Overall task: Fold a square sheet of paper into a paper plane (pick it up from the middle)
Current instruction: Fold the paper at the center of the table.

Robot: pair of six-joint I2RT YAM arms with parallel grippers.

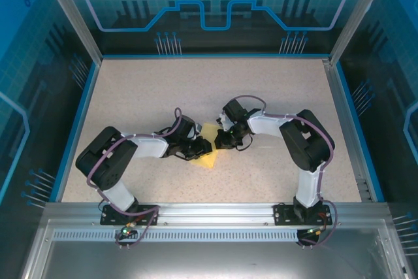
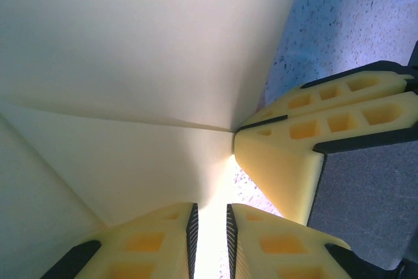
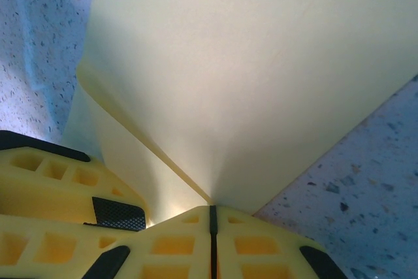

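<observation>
The square sheet of paper (image 1: 209, 156) hung midway: left fingers (image 2: 157, 243) stood part open by its left edge, right fingers (image 3: 176, 246) clenched its right.

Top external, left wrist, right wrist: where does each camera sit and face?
Top external: above and behind, looking down at the table; left arm and right arm show.
Left wrist: on the left arm, looking along the left pincer at the yellow paper.
Right wrist: on the right arm, looking along the right pincer at it.
Shared: both wrist views show the paper and the opposite pincer.
</observation>
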